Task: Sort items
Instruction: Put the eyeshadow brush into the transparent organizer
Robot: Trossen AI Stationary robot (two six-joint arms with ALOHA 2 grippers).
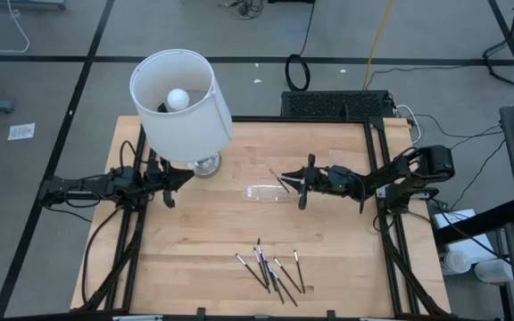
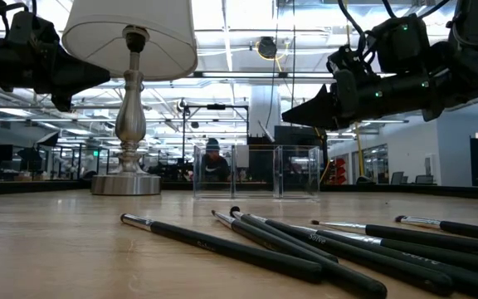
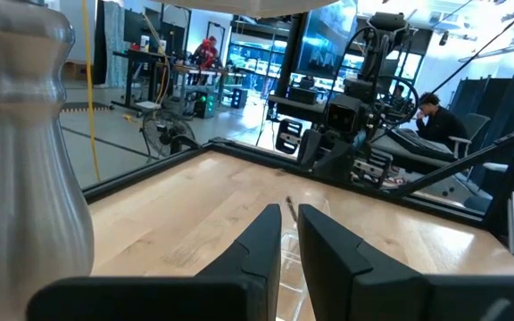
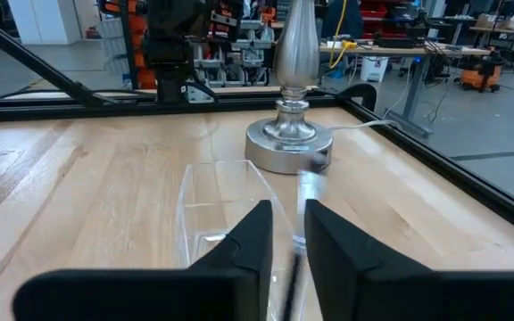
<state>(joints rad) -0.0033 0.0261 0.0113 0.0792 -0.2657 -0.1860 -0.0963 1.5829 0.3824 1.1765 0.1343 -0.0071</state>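
At the left of the high view the left claw [image 1: 169, 187] hangs beside the lamp [image 1: 182, 105], its fingers drawn nearly together with only a thin slit between them and nothing held. Right of it, at mid-frame, the clear tray [image 1: 268, 193] lies on the counter [image 1: 337, 241], and the right claw [image 1: 303, 183] sits at the tray's right end with a dark stick [image 1: 279, 181] at its tip; its fingers stand close together with a narrow gap, and a blurred streak between them in the right wrist view suggests the stick is pinched there, though I cannot tell this for certain. The remaining items [image 1: 271, 268] lie in a loose fan at lower centre, several crossing or touching. They look light, stiff and smooth, so they would likely roll or slip under a sideways nudge; a pinch across the mid-shaft, on a stick lying clear of its neighbours, seems safest. The exact count is hard to read where the sticks overlap, the tray's walls nearly vanish against the wood, and whether anything already lies inside it is unclear.
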